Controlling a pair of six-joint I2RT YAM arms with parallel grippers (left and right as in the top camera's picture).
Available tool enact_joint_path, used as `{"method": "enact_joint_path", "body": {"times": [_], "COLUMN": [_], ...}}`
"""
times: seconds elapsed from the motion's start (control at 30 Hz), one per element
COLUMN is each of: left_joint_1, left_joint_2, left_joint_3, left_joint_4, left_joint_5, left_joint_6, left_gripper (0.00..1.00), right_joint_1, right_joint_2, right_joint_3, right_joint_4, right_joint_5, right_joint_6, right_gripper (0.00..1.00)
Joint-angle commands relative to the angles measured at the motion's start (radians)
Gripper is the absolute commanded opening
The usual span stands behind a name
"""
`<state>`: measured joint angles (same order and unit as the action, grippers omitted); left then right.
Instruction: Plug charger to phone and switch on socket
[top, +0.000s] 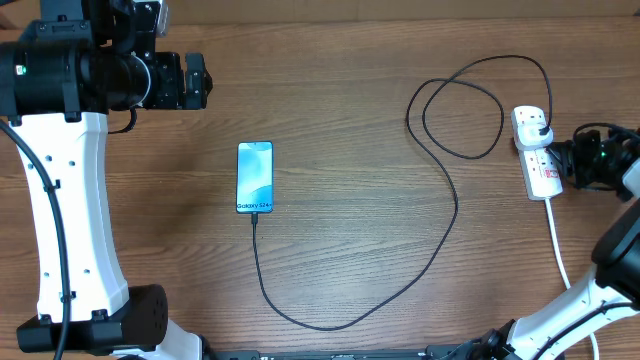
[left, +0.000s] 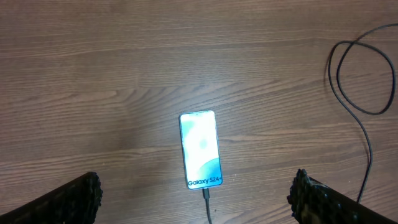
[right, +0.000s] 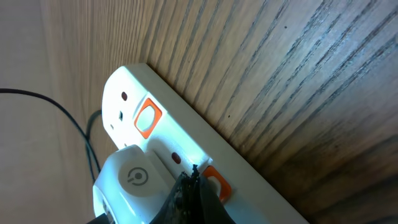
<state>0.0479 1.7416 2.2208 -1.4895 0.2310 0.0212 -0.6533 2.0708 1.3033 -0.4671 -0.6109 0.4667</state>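
Note:
The phone lies mid-table with its screen lit, also in the left wrist view. The charger cable is plugged into the phone's near end and runs in a loop to the plug in the socket. In the right wrist view the plug looks white and sits on the socket, which has orange switches. My right gripper is shut, its tip against the second orange switch. My left gripper is open and empty, high above the phone.
The socket's thick white cord runs toward the table's front right. The black cable loops lie left of the socket. The left arm's white base stands at the left side.

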Motion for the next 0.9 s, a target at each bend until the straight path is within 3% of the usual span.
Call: {"method": "enact_joint_path", "body": {"times": [0.0, 0.87], "left_joint_1": [0.004, 0.004], "left_joint_2": [-0.008, -0.008], "left_joint_3": [0.011, 0.011], "left_joint_4": [0.001, 0.001], "left_joint_5": [0.005, 0.005], "left_joint_6": [-0.003, -0.003], "left_gripper": [0.99, 1.0], "right_joint_1": [0.082, 0.066], "right_joint_2": [0.034, 0.006], "right_joint_3": [-0.035, -0.03], "right_joint_4": [-0.043, -0.114], "right_joint_5": [0.027, 0.095], "right_joint_6": [-0.011, -0.034], "right_gripper": [0.04, 0.04]}}
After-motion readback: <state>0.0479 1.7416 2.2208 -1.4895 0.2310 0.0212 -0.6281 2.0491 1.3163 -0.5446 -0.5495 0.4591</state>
